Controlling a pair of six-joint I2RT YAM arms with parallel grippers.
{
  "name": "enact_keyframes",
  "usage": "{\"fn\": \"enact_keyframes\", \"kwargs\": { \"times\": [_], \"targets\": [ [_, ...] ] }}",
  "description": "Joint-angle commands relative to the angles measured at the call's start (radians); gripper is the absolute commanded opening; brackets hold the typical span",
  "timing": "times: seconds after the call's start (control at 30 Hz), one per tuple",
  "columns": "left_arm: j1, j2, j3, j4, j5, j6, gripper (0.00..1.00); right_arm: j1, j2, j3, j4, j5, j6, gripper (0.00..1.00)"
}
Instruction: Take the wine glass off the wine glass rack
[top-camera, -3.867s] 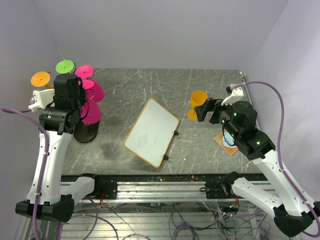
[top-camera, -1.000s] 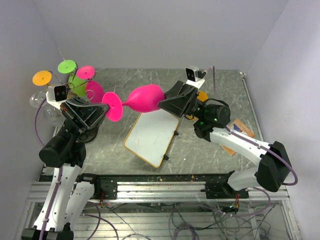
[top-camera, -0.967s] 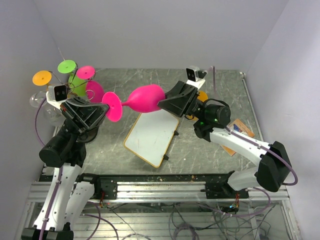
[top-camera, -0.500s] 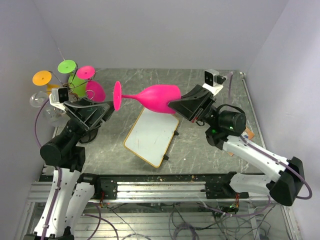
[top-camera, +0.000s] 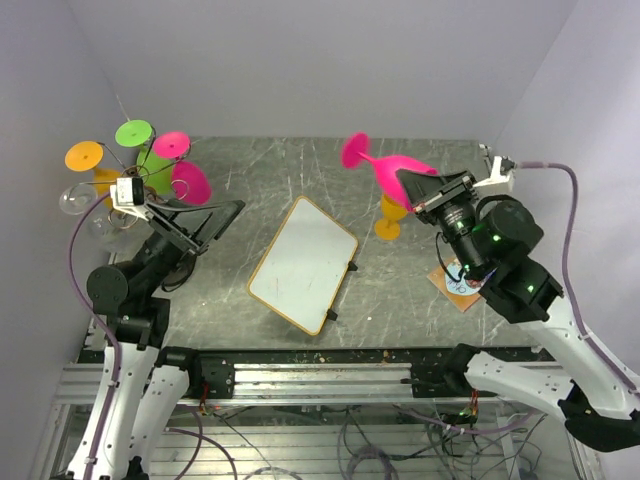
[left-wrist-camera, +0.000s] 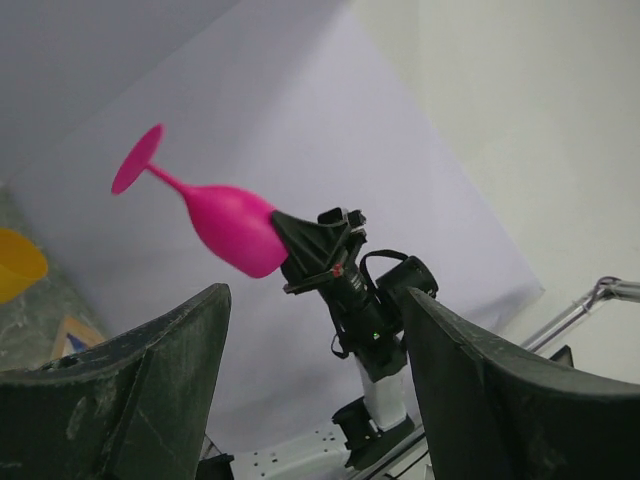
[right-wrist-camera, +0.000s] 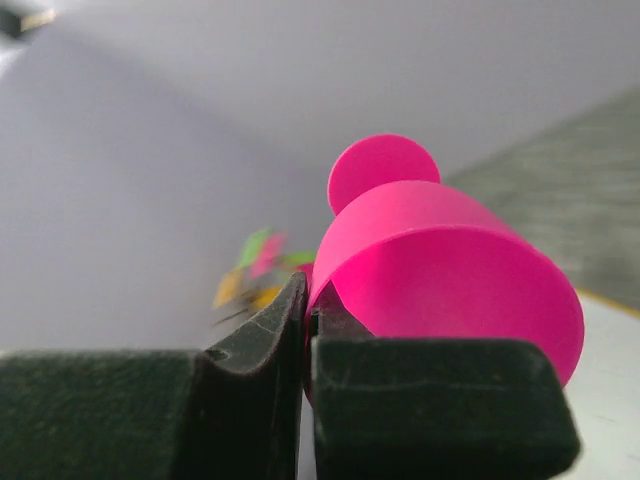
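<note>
A pink wine glass (top-camera: 392, 168) hangs in the air over the right side of the table, foot tilted up toward the back left. My right gripper (top-camera: 424, 187) is shut on the rim of its bowl (right-wrist-camera: 450, 270), one finger inside and one outside. The left wrist view shows this glass (left-wrist-camera: 225, 215) far off, clear of my left gripper (left-wrist-camera: 315, 390), which is open with nothing between its fingers (left-wrist-camera: 150, 400). That left gripper (top-camera: 215, 222) sits beside the wine glass rack (top-camera: 122, 108) at the far left, which carries an orange (top-camera: 82, 157), a green (top-camera: 132, 133) and a pink glass (top-camera: 171, 145).
A white board with a wooden frame (top-camera: 303, 263) lies in the middle of the table. An orange cup (top-camera: 396, 203) stands just below the held glass. A small card (top-camera: 458, 287) lies under the right arm. Clear glasses (top-camera: 75, 203) hang at the rack's left side.
The left gripper opened and let go of the pink glass's foot. The right gripper, shut on the bowl's rim, carried the glass right and toward the back, away from the rack.
</note>
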Motion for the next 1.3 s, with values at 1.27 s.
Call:
{"fn": "enact_keyframes", "kwargs": {
  "times": [1.27],
  "targets": [
    [0.002, 0.021, 0.463, -0.855, -0.194, 0.66, 0.79, -0.726, 0.752, 0.287, -0.828, -0.071, 0.041, 0.0]
  ]
}}
